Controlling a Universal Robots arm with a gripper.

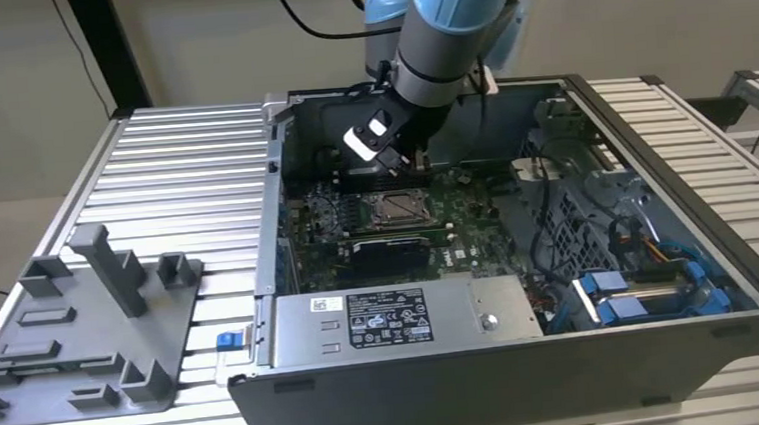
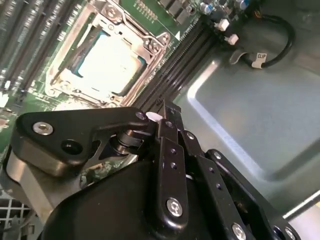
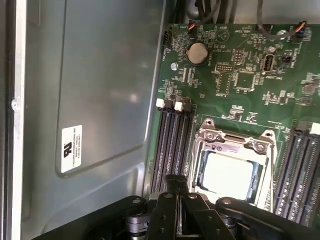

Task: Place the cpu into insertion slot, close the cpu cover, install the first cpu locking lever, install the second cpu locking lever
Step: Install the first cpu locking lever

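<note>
The cpu (image 3: pixel 231 176) lies flat in the insertion slot (image 1: pixel 375 213) on the green board, its pale metal top bright in both wrist views (image 2: pixel 107 62). The silvery cpu cover (image 3: pixel 232 141) lies down around it as a frame (image 2: pixel 131 27). How the locking levers stand I cannot tell. My gripper (image 1: pixel 394 164) hangs inside the computer case, above the black memory slots (image 3: pixel 170 142) beside the socket, on the side toward the case wall. Its fingers (image 2: pixel 167 112) are shut together with nothing between them (image 3: pixel 176 179).
The open case's grey metal wall (image 3: pixel 100 90) is close beside the gripper. A power supply box (image 1: pixel 401 316) sits at the case front, and blue-plugged cables (image 1: pixel 626 295) lie at the exterior view's right. A grey fixture tray (image 1: pixel 80 334) stands on the slatted table at the left.
</note>
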